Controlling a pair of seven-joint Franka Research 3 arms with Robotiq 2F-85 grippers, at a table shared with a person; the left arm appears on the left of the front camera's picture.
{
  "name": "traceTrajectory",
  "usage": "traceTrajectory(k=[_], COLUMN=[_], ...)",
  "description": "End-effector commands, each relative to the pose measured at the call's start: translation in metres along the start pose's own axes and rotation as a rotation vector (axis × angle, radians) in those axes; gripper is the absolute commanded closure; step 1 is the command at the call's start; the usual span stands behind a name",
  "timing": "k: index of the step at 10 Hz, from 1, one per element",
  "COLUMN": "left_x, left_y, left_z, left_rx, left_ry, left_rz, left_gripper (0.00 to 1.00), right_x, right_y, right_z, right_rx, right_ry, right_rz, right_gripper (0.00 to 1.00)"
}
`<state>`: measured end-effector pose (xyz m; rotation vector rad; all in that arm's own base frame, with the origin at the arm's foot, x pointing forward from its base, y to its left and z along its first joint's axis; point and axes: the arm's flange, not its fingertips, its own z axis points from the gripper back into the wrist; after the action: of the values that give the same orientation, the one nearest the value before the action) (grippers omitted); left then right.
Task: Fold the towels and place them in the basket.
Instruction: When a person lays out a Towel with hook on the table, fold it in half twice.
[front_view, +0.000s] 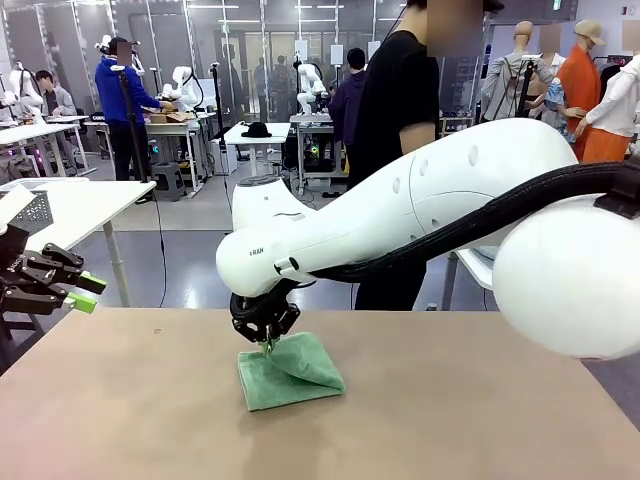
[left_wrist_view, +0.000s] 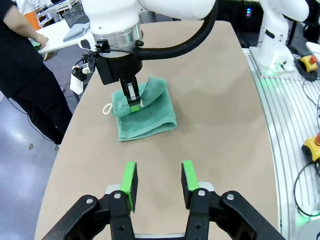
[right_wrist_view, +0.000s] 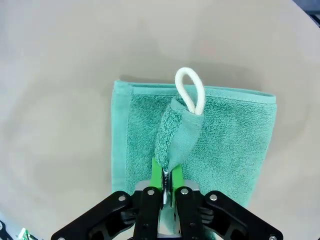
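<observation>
The mint green towel (front_view: 300, 378) lies on the brown table (front_view: 470, 410) just left of the middle, partly doubled over, with one flap raised off the rest; the right gripper (front_view: 268, 345) reaches across from the right and has that flap pinched, its green pads (right_wrist_view: 156, 176) drawn together with only the cloth's thickness between them; in the right wrist view the nipped fold runs up from the fingers to a white hanging loop (right_wrist_view: 190, 91) at the towel's corner. The step in hand looks like a fold; to do it well the arm should, I judge, lift only enough for the flap to clear the layer beneath, carry it straight over to the opposite edge so the hems meet, and let go low, since a high or slanted pull could drag the whole towel across the smooth table or leave a skewed crease. The left gripper (left_wrist_view: 159, 166) hangs back near the table's left end, well apart from the towel; its fingers stand wide apart with nothing between them; it could press the lower layer down if the cloth starts to slide.
</observation>
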<state>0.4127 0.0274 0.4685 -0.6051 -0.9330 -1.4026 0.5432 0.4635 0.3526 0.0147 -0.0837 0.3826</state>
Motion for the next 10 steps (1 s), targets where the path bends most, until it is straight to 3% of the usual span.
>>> traceTrajectory(k=[1,3,4,5,6,7,8,9,10], left_x=[0.003,0.003,0.003,0.003,0.003,0.003,0.003,0.003,0.003], left_y=[-0.001,-0.001,-0.001,-0.001,-0.001,-0.001,-0.001,-0.001,-0.001], left_z=[0.002,0.002,0.002,0.002,0.002,0.002,0.002,0.002,0.002], left_rx=[-0.001,-0.001,-0.001,-0.001,-0.001,-0.001,-0.001,-0.001,-0.001], left_ry=[-0.018,-0.018,-0.018,-0.018,-0.018,-0.018,-0.018,-0.018,-0.018], left_rz=[-0.006,-0.006,-0.006,-0.006,-0.006,-0.006,-0.006,-0.006,-0.006], left_gripper=[0.53,0.53,0.53,0.53,0.53,0.53,0.53,0.53,0.53], right_x=[-0.012,-0.011,-0.009,-0.01,-0.011,-0.012,-0.015,-0.019,-0.026], right_y=[-0.009,-0.01,-0.009,-0.008,-0.008,-0.008,-0.007,-0.006,-0.007], right_z=[-0.004,-0.009,-0.012,-0.011,-0.012,-0.01,-0.009,-0.006,0.0], right_rx=[0.075,0.118,0.135,0.155,0.171,0.196,0.205,0.217,0.229], right_ry=[-0.023,-0.044,-0.073,-0.078,-0.076,-0.067,-0.068,-0.073,-0.064], right_rz=[0.03,0.032,0.008,0.0,0.0,0.004,0.007,0.021,0.052], right_gripper=[1.0,1.0,0.73,0.71,0.53,0.51,0.33,0.32,0.13])
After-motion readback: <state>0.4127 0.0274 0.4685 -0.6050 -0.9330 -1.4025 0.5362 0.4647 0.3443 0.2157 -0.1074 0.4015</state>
